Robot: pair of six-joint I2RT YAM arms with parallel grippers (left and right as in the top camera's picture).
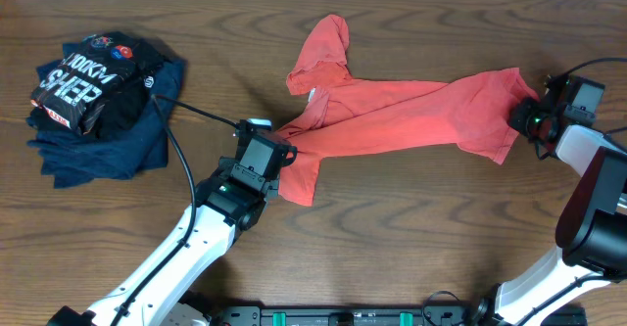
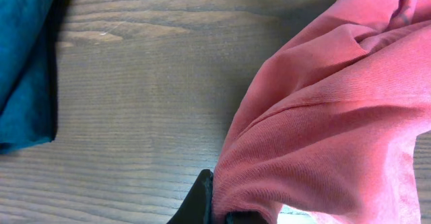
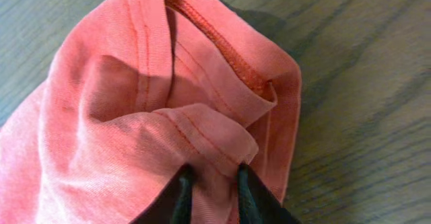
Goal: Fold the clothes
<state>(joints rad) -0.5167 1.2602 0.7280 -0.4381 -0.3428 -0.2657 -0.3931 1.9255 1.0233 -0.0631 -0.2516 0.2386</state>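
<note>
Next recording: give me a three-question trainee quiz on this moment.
1. True or false: the coral T-shirt lies neatly folded.
2. What tops the navy pile? A) black printed shirt B) a towel C) nothing
3. What does the left gripper hold?
Key: 1 false, it lies crumpled and unfolded; 2 A; 3 an edge of the coral T-shirt.

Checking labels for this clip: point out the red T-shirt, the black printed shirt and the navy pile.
red T-shirt (image 1: pixel 392 120), overhead view, middle of the body.
black printed shirt (image 1: pixel 83 86), overhead view, white lettering.
navy pile (image 1: pixel 120 155), overhead view, lower part.
</note>
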